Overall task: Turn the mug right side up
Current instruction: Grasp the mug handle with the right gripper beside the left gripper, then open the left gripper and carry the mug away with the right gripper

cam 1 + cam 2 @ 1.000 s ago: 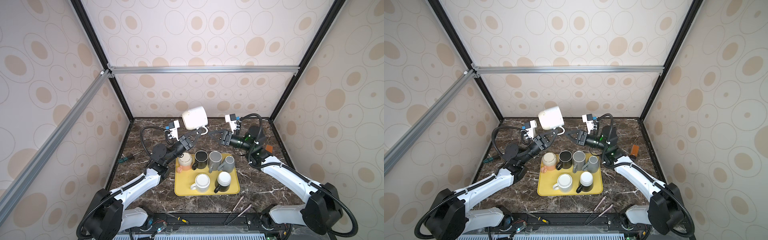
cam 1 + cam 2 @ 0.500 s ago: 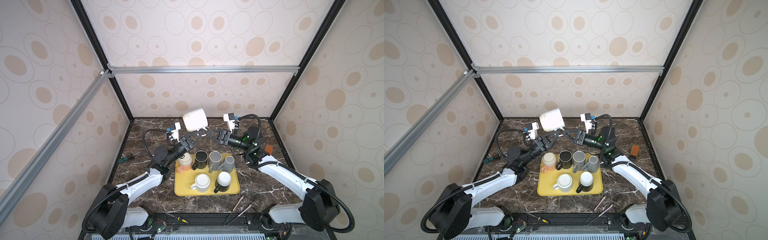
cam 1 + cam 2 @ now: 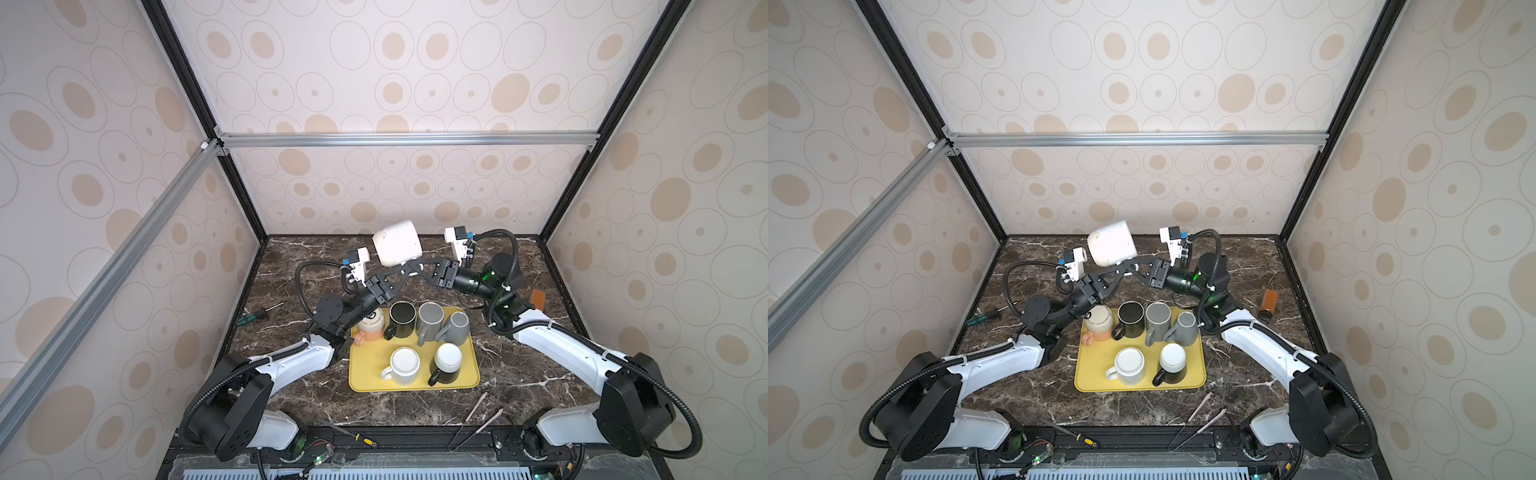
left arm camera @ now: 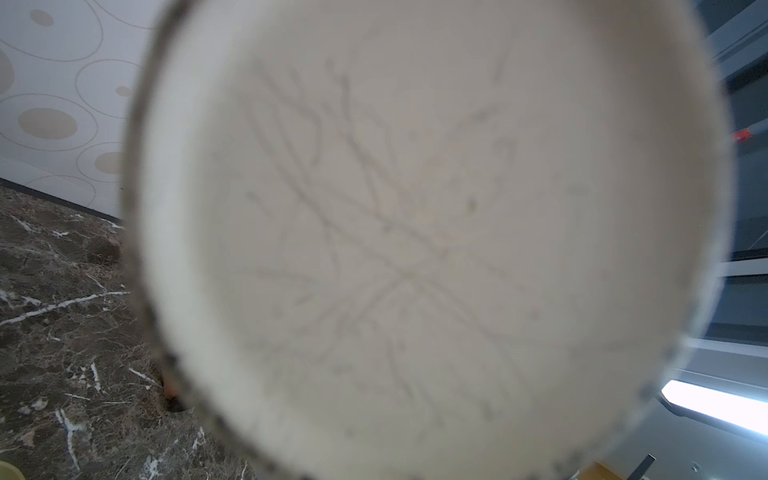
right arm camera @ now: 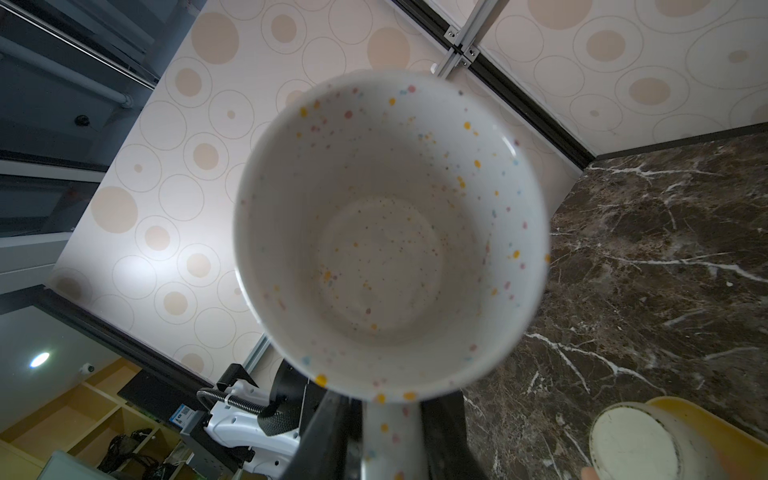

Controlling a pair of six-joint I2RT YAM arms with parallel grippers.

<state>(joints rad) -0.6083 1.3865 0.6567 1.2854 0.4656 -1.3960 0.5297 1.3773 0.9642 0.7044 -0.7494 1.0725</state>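
At the near edge of the marble tabletop [image 3: 291, 395] lies a yellow-handled screwdriver [image 3: 368, 441]. Behind it sits a yellow tray [image 3: 374, 382] carrying six mugs. The front row has a white mug [image 3: 405, 365] and a black mug [image 3: 446, 365] with a white disc on top. The back row has a cream-and-peach mug [image 3: 371, 326], a second black mug [image 3: 401, 319], a grey mug [image 3: 430, 322] and a smaller grey mug [image 3: 457, 328]. The right wrist view shows the cream-and-peach mug [image 5: 636, 440] standing base-up. From above I cannot tell which way up the others stand. Beyond the tray, raised well above the tabletop, the speckled white mug [image 3: 397, 243] lies on its side in the air. Its scuffed base [image 4: 415, 228] faces the left arm and its mouth faces the right arm. The inside [image 5: 390, 232] shows only pale glaze with coloured flecks. Its handle hangs downward, and both claws meet there. The left claw [image 3: 405, 271] is clamped on the handle from the left. The right claw [image 3: 422, 264] is still closing its fingers [image 5: 332, 436] around the handle.
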